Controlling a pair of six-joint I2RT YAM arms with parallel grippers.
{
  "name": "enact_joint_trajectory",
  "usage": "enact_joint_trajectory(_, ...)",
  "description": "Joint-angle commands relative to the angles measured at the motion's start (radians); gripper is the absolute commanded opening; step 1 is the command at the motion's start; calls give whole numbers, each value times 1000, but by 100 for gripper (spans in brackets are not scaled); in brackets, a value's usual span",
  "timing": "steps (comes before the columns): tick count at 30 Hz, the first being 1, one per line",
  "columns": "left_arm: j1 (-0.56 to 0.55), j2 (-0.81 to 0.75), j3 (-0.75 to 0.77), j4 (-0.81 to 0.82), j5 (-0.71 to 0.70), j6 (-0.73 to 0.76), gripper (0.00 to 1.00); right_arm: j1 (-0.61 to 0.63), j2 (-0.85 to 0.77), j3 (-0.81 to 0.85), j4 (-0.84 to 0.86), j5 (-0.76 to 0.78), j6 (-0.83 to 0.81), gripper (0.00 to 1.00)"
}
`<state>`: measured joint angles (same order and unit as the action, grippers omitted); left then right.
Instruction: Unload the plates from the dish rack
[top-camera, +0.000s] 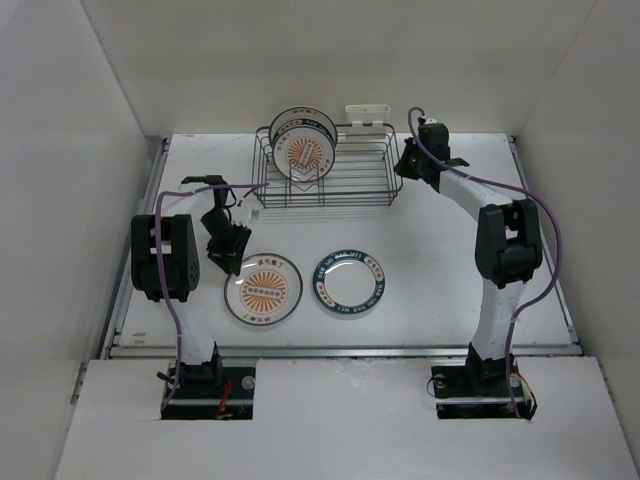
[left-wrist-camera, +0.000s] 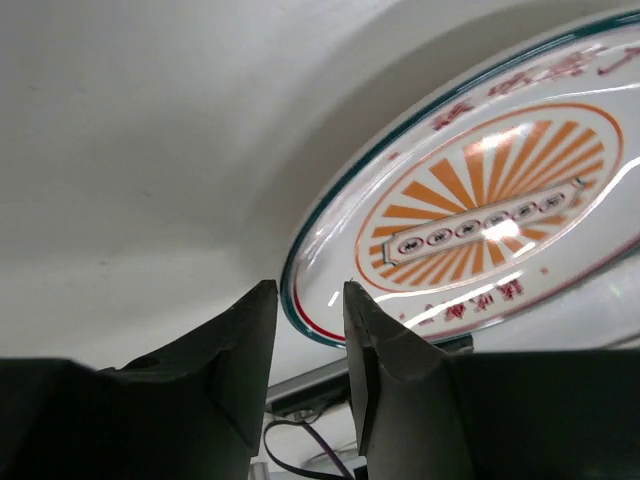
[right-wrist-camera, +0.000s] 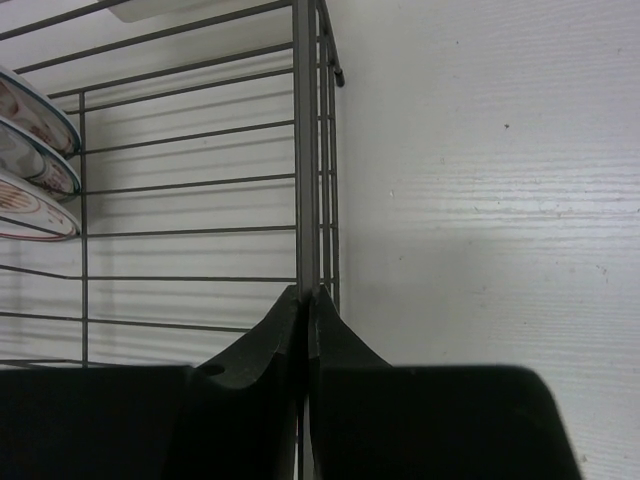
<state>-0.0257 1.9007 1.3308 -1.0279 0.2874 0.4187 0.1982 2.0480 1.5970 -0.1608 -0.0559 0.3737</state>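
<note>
The dish rack (top-camera: 345, 185) stands at the back of the table with three plates (top-camera: 303, 146) upright in its left end. Two more plates lie flat in front: one with an orange sunburst centre (top-camera: 263, 288), one with a teal rim (top-camera: 348, 282). My left gripper (top-camera: 230, 264) hangs at the sunburst plate's left edge. In the left wrist view its jaws (left-wrist-camera: 310, 290) stand slightly apart, with nothing between them and the plate's rim (left-wrist-camera: 300, 300) just beyond the tips. My right gripper (top-camera: 404, 167) is shut by the rack's right end wire (right-wrist-camera: 305, 150), nothing between its tips (right-wrist-camera: 305, 293).
A small white holder (top-camera: 367, 113) hangs on the rack's far side. White walls close in the table on the left, back and right. The edges of the plates in the rack (right-wrist-camera: 30, 150) show at the left of the right wrist view.
</note>
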Motion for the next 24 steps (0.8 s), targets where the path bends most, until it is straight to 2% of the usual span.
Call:
enact_joint_trajectory(1, 1, 5, 27, 38, -54, -38, 30, 3, -66, -25, -59, -42, -4, 7)
enact_joint_trajectory(8, 1, -14, 79, 48, -63, -78, 33, 3, -129, -25, -69, -75, -38, 25)
enact_joint_trajectory(9, 1, -28, 79, 48, -73, -87, 33, 3, -141, -25, -69, -84, -65, 36)
enact_joint_trajectory(10, 1, -58, 94, 57, -73, -87, 33, 13, -152, -14, -78, -84, -76, 43)
enact_joint_trajectory(15, 1, -153, 175, 77, -115, -116, 38, 62, -236, 7, -88, -56, -168, 66)
enact_joint_trajectory(19, 1, -178, 215, 86, -125, -161, 42, 113, -255, 61, -53, -70, -263, 71)
enact_joint_trajectory(24, 1, -171, 300, 123, -48, -216, 51, 165, -111, 266, -84, -195, -298, 74)
